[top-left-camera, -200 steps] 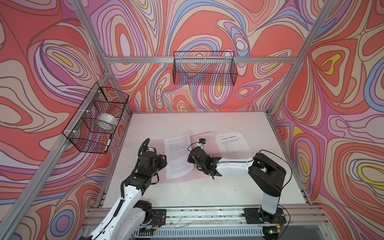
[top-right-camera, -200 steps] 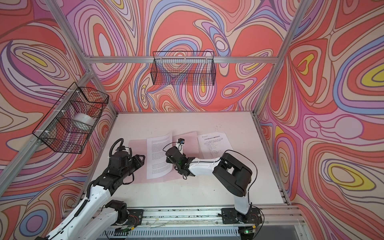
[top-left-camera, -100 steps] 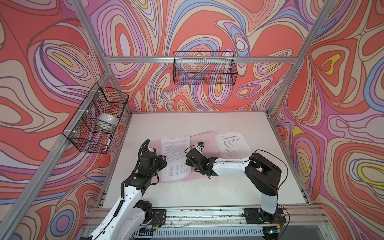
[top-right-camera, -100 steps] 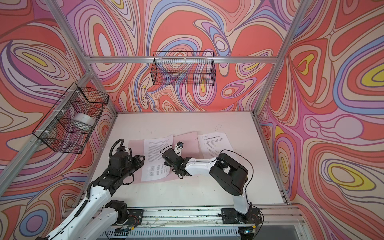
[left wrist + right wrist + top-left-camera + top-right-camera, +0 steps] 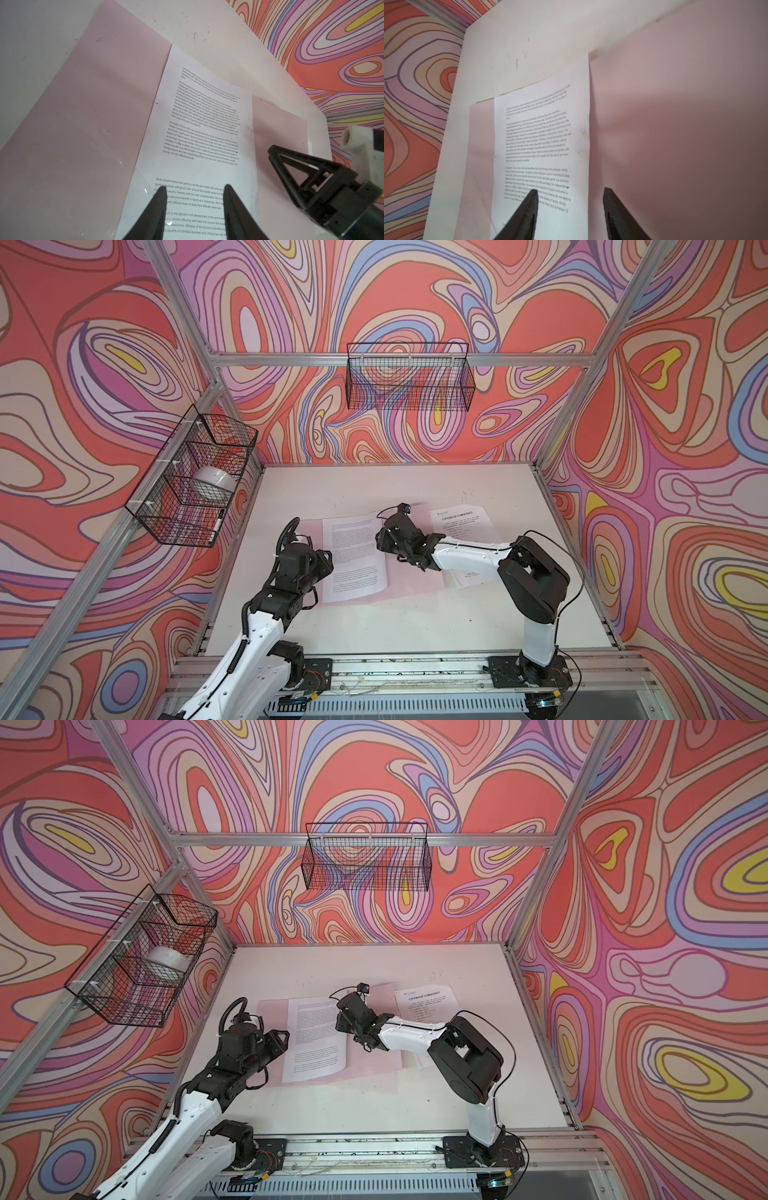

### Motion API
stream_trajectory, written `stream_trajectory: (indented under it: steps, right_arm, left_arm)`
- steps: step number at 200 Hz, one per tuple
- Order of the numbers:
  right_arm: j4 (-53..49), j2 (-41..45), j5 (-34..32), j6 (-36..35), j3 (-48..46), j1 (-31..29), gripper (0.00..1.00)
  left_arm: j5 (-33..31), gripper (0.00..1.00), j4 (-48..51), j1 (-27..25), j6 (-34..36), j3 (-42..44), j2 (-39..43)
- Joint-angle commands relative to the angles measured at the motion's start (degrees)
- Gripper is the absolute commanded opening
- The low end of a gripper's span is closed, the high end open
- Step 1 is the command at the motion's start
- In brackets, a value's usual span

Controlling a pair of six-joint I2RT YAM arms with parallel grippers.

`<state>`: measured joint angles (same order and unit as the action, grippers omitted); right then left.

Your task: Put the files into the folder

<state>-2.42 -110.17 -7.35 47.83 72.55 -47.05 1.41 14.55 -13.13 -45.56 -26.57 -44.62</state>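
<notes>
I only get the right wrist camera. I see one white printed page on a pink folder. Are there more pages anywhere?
Observer: Yes. In a top view, a second white paper sheet with a heading and list lies at the right edge of the thin pale-pink folder, partly under the right arm.
Child: Where is the other gripper?
Observer: The left gripper is over the white sheet of dense paragraphs, jaws apart, holding nothing.
Child: Anything on the walls?
Observer: A black wire basket on the left wall holds a white round object.
</notes>
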Motion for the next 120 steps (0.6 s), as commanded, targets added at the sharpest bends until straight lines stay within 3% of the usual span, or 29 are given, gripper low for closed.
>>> stream_trajectory:
  steps: [1, 44, 120]
  right_arm:
    - [-3.2, -2.6, 7.0, -6.3, 4.2, 2.9, 0.52]
    - [-7.5, -7.4, 13.7, -7.8, 10.6, 6.2, 0.45]
    - [-6.9, -9.5, 19.8, -5.5, 9.2, 7.0, 0.43]
  left_arm:
    - [-1.1, 0.45, -2.2, 0.0, 1.0, 0.5, -0.7]
    - [-1.5, 0.45, -1.9, 0.1, 1.8, 0.4, -0.6]
    - [-1.7, 0.45, -1.5, 0.3, 2.6, 0.4, -0.3]
